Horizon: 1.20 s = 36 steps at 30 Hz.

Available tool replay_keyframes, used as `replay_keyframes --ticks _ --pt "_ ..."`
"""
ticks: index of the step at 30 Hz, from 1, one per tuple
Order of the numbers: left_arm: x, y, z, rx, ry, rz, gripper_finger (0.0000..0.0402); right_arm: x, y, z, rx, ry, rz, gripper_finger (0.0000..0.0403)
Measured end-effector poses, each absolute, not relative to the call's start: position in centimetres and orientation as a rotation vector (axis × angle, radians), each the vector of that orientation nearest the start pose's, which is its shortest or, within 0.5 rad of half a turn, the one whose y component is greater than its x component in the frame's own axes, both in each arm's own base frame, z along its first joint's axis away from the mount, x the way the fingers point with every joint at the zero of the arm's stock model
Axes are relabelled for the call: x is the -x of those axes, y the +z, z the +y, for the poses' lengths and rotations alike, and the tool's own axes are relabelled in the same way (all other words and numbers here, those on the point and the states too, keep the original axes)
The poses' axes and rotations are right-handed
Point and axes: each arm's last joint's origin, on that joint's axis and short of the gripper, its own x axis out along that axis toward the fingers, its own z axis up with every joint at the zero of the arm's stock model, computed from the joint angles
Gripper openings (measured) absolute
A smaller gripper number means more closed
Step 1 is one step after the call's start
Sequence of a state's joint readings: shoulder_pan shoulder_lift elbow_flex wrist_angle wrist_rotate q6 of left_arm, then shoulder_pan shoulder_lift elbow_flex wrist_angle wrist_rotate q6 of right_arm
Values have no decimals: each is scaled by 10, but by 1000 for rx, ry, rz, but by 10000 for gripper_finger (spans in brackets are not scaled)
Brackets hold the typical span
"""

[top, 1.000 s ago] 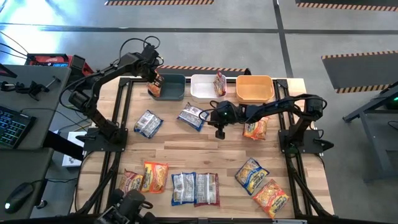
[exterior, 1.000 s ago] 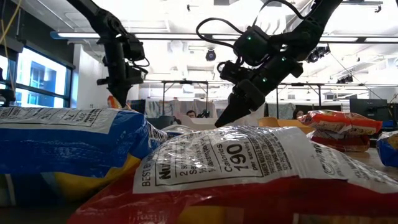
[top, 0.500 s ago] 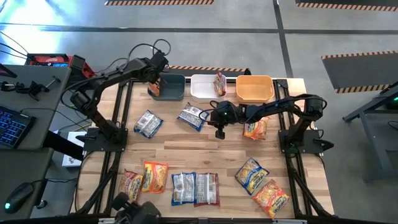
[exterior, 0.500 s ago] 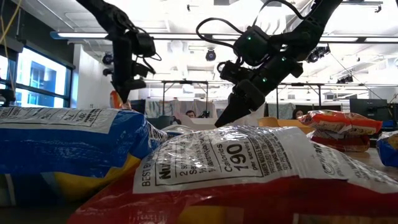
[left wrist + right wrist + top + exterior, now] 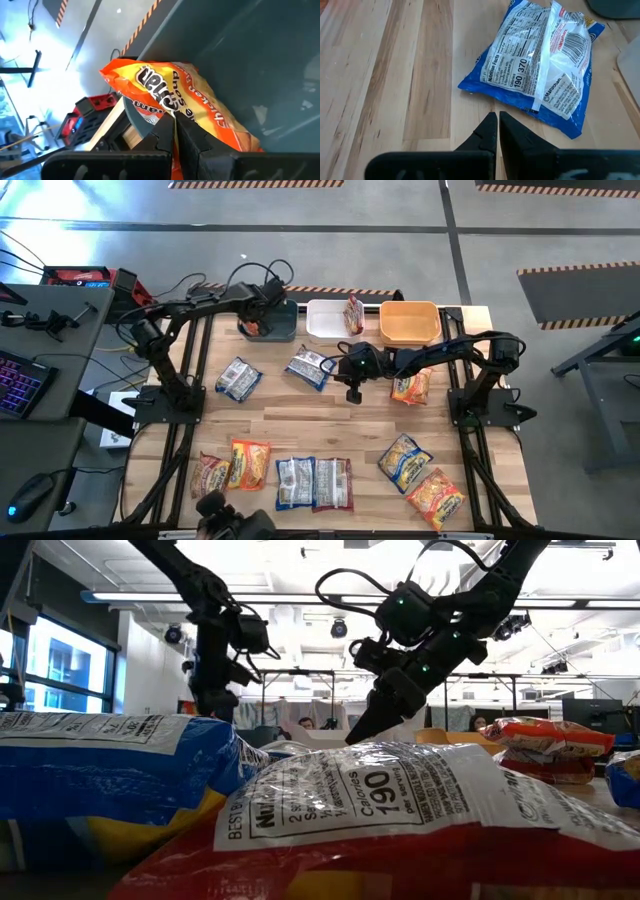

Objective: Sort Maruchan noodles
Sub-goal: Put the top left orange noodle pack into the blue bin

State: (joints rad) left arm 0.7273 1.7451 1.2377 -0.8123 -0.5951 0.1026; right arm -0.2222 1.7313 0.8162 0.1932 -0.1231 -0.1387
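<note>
High view: the left gripper [image 5: 262,320] hangs over the dark-blue bin [image 5: 283,319], fingers pinched onto an orange packet [image 5: 257,328] that sits just under its tip at the bin's outer edge. Left wrist view shows those fingers [image 5: 165,142] closed tight on the packet's crinkled edge, the rest of it spreading ahead of the gripper against the bin's grey wall; its lower end is hidden behind the fingers. The right gripper [image 5: 352,393] hovers mid-table, fingers shut and holding nothing, with a blue-and-white packet [image 5: 309,366] lying flat just ahead of its tip, apart from it. The low view is mostly blocked by packets close to the lens, so the bins barely show.
</note>
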Motion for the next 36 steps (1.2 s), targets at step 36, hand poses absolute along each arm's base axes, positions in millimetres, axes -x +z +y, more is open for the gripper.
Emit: replay_keyframes --ticks 36 --pt "-233 206 229 21 1028 1529 116 -324 142 -69 -2 -43 724 0"
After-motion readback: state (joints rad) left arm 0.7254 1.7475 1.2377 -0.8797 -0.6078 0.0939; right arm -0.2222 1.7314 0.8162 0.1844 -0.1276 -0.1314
